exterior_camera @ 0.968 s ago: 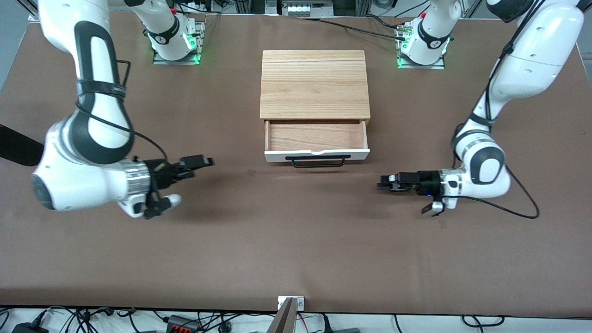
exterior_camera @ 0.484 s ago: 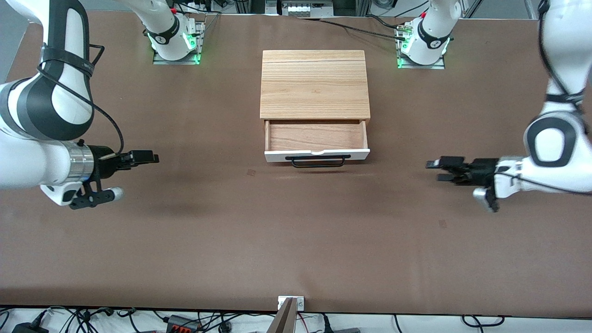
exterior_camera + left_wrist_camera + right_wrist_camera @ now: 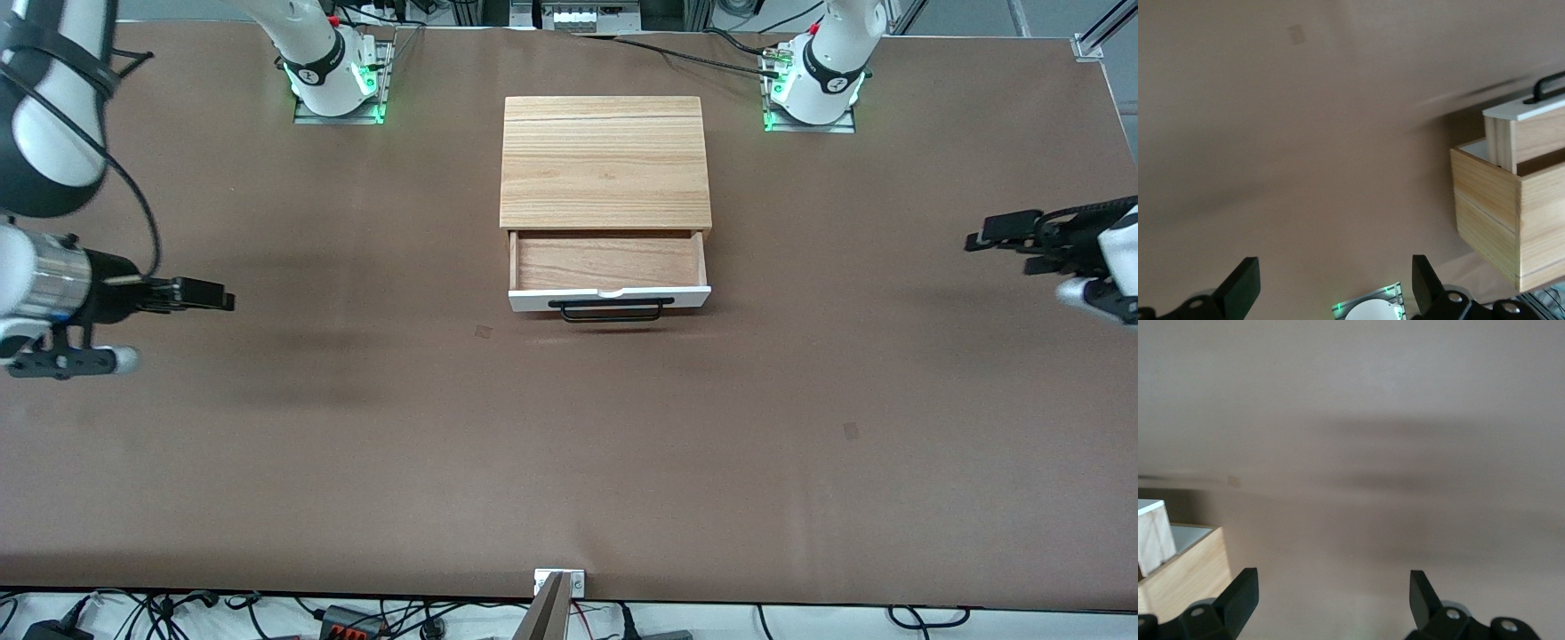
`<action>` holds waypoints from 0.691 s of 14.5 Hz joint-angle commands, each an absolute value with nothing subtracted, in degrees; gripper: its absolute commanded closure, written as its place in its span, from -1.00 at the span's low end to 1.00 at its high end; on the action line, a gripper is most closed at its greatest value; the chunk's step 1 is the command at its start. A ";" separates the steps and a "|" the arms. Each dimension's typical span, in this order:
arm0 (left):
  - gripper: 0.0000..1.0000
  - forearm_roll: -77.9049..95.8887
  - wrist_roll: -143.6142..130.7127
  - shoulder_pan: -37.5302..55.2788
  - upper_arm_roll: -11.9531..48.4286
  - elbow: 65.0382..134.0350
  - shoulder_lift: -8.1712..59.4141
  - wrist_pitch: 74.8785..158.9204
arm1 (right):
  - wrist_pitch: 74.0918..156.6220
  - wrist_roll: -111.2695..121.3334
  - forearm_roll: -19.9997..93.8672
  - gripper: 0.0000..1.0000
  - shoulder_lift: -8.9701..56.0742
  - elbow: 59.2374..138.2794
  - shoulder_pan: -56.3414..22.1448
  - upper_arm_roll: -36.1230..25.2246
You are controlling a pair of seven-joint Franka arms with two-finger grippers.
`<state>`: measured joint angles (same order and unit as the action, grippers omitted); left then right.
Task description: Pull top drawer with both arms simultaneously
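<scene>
1. Both arms run off the front view's side edges; both wrists and grippers show.
2. The top drawer (image 3: 1531, 110) is cut by the left wrist view's edge.
3. The surface (image 3: 1371, 473) is smeared with blur in the right wrist view.

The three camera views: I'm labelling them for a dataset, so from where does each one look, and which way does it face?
Front view: high across the table, facing the bases; shows the open top drawer, the right gripper and the left gripper, both out near the table's ends.
Left wrist view: on the left arm's wrist, looking past its open fingers over the table to the cabinet's side.
Right wrist view: on the right arm's wrist, past its open fingers, at the cabinet corner.
Shared: all three show the drawer pulled out.
</scene>
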<state>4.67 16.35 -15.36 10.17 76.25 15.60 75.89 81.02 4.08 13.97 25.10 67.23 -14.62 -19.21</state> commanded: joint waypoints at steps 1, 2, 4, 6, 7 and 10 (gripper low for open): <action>-1.00 -0.95 12.92 -13.80 10.63 73.56 16.35 75.23 | 83.05 1.93 3.55 -1.00 18.13 71.52 -6.80 -6.63; -1.00 -1.40 12.83 -13.71 10.55 73.56 16.17 76.10 | 85.06 2.63 1.51 -1.00 16.28 73.89 -2.50 -2.85; -1.00 -0.53 12.83 -13.97 10.46 76.96 12.51 80.22 | 86.39 2.64 0.71 -1.00 14.94 74.45 0.35 -1.05; -1.00 1.31 12.83 -15.11 10.46 89.59 4.44 86.10 | 86.92 1.68 -0.87 -1.00 14.94 74.27 0.35 -1.06; -1.00 1.32 12.75 -15.03 10.63 92.87 1.70 88.74 | 87.97 1.58 -0.79 -1.00 14.85 74.44 0.53 -1.14; -1.00 1.23 12.22 -15.03 11.86 93.07 0.80 87.03 | 88.42 1.41 -0.79 -1.00 13.81 75.58 0.53 -1.14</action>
